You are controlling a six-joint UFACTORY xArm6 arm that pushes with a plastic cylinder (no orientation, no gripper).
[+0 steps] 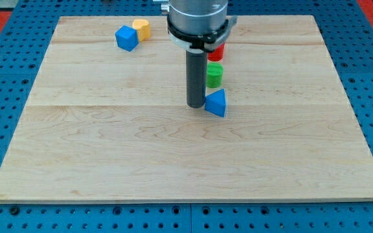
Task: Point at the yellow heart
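The yellow heart (141, 28) lies near the view's top left, touching a blue cube (126, 38) at its lower left. My tip (195, 105) stands near the board's middle, well to the right of and below the yellow heart. The tip is right next to the left side of a blue triangular block (216, 103). A green cylinder (214, 74) sits just above that blue block, to the right of the rod. A red block (217, 52) is partly hidden behind the arm's head.
The wooden board (109, 149) lies on a blue pegboard table (5, 77). The arm's grey head (198, 19) hangs over the board's top middle.
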